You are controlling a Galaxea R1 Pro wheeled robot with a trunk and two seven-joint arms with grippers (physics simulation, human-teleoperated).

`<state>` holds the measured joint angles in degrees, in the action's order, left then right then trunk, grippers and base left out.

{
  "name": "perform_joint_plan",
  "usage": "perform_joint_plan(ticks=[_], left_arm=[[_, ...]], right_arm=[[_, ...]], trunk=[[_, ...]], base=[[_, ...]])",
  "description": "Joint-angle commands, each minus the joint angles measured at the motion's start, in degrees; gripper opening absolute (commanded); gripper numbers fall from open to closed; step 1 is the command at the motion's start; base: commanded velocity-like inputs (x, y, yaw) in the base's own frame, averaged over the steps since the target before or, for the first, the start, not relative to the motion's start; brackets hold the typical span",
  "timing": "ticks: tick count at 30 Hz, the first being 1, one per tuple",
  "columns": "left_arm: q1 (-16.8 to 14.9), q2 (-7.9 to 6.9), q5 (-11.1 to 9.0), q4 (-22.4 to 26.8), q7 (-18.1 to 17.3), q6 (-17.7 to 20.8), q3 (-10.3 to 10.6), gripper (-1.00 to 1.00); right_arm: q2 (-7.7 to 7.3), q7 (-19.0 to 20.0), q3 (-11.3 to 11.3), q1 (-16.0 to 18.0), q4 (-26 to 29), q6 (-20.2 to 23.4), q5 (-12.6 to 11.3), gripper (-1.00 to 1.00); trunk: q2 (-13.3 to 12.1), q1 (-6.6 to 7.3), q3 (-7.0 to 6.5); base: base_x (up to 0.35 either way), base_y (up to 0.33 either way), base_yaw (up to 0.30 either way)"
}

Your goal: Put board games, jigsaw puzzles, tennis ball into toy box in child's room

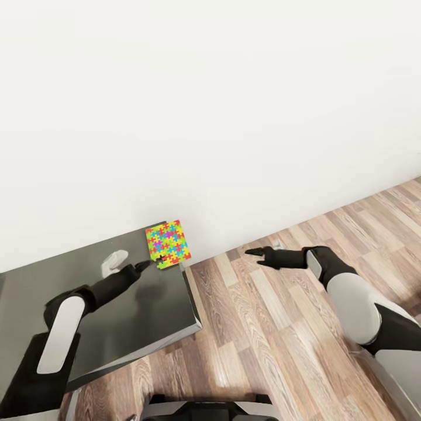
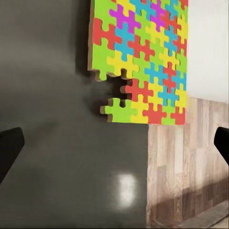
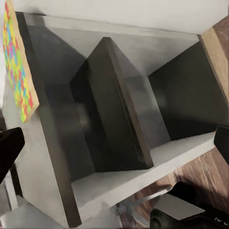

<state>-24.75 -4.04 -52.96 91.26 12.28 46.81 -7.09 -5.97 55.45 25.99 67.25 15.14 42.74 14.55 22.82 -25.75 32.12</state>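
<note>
Left gripper (image 1: 147, 266) hangs just short of the jigsaw puzzle (image 1: 168, 245), fingers spread and holding nothing; in the left wrist view the two dark fingertips (image 2: 9, 150) sit wide apart at the frame's edges with bare tabletop between them. That puzzle lies flat at the far corner of the table (image 1: 140, 316), hard against the white wall (image 1: 210, 105), and its right edge appears to reach the table's edge.

Risk, as I judge it: the panel is thin and flat, so the fingers have little to bite on. A push from the near side could jam it against the wall, and a sideways nudge could slide it off the edge onto the wood floor (image 1: 280, 327). The corner nearest the gripper looks incomplete, with a notch where pieces are missing, so a pinch there might close on very little.

Right gripper (image 1: 257, 254) is extended over the floor, well apart from the table, empty, its fingers apparently parted.

From the head camera the puzzle is small; the left wrist camera shows its notch (image 2: 112, 88) and brown edge thickness. From the right wrist camera comes the table's open side with its compartments, with the puzzle's (image 3: 18, 71) bright face seen at a steep angle.
</note>
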Motion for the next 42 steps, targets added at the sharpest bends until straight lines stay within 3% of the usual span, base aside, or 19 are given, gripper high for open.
perform_joint_plan(ticks=[1, 3, 5, 6, 9, 10, 13, 14, 16, 17, 22, 23, 25, 26, 29, 33, 42], left_arm=[[-0.04, 0.00, -0.56, 0.07, 0.50, 0.24, -0.01, 1.00], [-0.19, 0.30, -1.33, 0.36, 0.13, 0.38, 0.97, 1.00], [-0.82, 0.88, -3.83, 0.57, -0.50, 0.61, 1.67, 1.00], [-0.82, 0.88, -3.83, 0.57, -0.50, 0.61, 1.67, 1.00], [-2.13, 1.43, -10.33, 0.75, -1.30, 1.67, 2.37, 1.00], [-2.13, 1.43, -10.33, 0.75, -1.30, 1.67, 2.37, 1.00], [-3.47, 1.59, -17.89, 0.84, -1.83, 3.93, 2.66, 1.00], [-3.47, 1.59, -17.89, 0.84, -1.83, 3.93, 2.66, 1.00], [-4.02, 1.62, -23.19, 0.84, -2.18, 5.62, 2.45, 1.00], [-4.02, 1.62, -23.19, 0.84, -2.18, 5.62, 2.45, 1.00], [-4.30, 1.65, -37.28, 0.84, -2.27, 7.77, 1.27, 1.00], [-4.30, 1.65, -37.28, 0.84, -2.27, 7.77, 1.27, 1.00], [-4.30, 1.75, -41.05, 0.84, -2.22, 8.15, 1.11, 1.00], [-4.30, 1.75, -41.05, 0.84, -2.22, 8.15, 1.11, 1.00], [-4.38, 1.93, -44.35, 0.84, -2.10, 8.48, 1.07, 1.00], [-4.50, 1.81, -45.97, 0.70, -1.78, 8.65, 1.57, 1.00], [-4.77, 1.79, -47.29, 0.20, -0.94, 8.85, 2.57, 1.00]], right_arm=[[0.03, 0.36, 0.47, 0.06, 0.01, 0.28, 0.62, 1.00], [-0.01, 3.29, 0.82, 0.67, -1.36, -0.78, -0.76, 1.00], [-0.02, 7.10, 1.01, 0.91, -2.24, -1.47, -2.12, 1.00], [-0.02, 7.10, 1.01, 0.91, -2.24, -1.47, -2.12, 1.00], [0.14, 12.81, 1.06, 0.73, -2.80, -2.10, -3.36, 1.00], [0.14, 12.81, 1.06, 0.73, -2.80, -2.10, -3.36, 1.00], [0.34, 17.60, 0.87, 0.52, -1.29, -2.54, -3.75, 1.00], [0.34, 17.60, 0.87, 0.52, -1.29, -2.54, -3.75, 1.00], [0.33, 19.54, 0.88, 0.38, 0.78, -2.55, -3.84, 1.00], [0.33, 19.54, 0.88, 0.38, 0.78, -2.55, -3.84, 1.00], [0.36, 21.97, 1.04, -0.72, 4.27, -2.70, -4.37, 1.00], [0.36, 21.97, 1.04, -0.72, 4.27, -2.70, -4.37, 1.00], [0.53, 22.48, 1.13, -1.03, 4.97, -2.83, -4.49, 1.00], [0.53, 22.48, 1.13, -1.03, 4.97, -2.83, -4.49, 1.00], [0.70, 22.92, 1.24, -1.30, 5.58, -2.94, -4.61, 1.00], [0.70, 23.04, 1.33, -1.41, 5.78, -2.90, -4.68, 1.00], [0.11, 23.21, 1.47, -1.36, 5.71, -2.75, -4.74, 1.00]], trunk=[[0.09, -0.03, 0.08], [0.09, -0.03, 0.08], [0.09, -0.03, 0.08], [0.09, -0.03, 0.08], [0.09, -0.03, 0.08], [0.09, -0.03, 0.08], [0.09, -0.03, 0.08], [0.09, -0.03, 0.08], [0.09, -0.03, 0.08], [0.09, -0.03, 0.08], [0.09, -0.03, 0.08], [0.09, -0.03, 0.08], [0.09, -0.03, 0.08], [0.09, -0.03, 0.08], [0.09, -0.03, 0.14], [0.09, -0.03, 0.32], [0.09, -0.03, 1.01]], base=[[0.000, 0.000, 0.000], [0.000, 0.000, 0.000], [0.000, 0.000, 0.000], [0.000, 0.000, 0.000], [0.000, 0.000, 0.000], [0.000, 0.000, 0.000], [0.000, 0.000, 0.000], [0.000, 0.000, 0.000], [0.000, 0.000, 0.000], [0.000, 0.000, 0.000], [0.000, 0.000, 0.000], [0.000, 0.000, 0.000], [0.000, 0.000, 0.000], [0.000, 0.000, 0.000], [0.000, 0.000, 0.000], [0.000, 0.000, 0.000], [0.000, 0.000, 0.000]])
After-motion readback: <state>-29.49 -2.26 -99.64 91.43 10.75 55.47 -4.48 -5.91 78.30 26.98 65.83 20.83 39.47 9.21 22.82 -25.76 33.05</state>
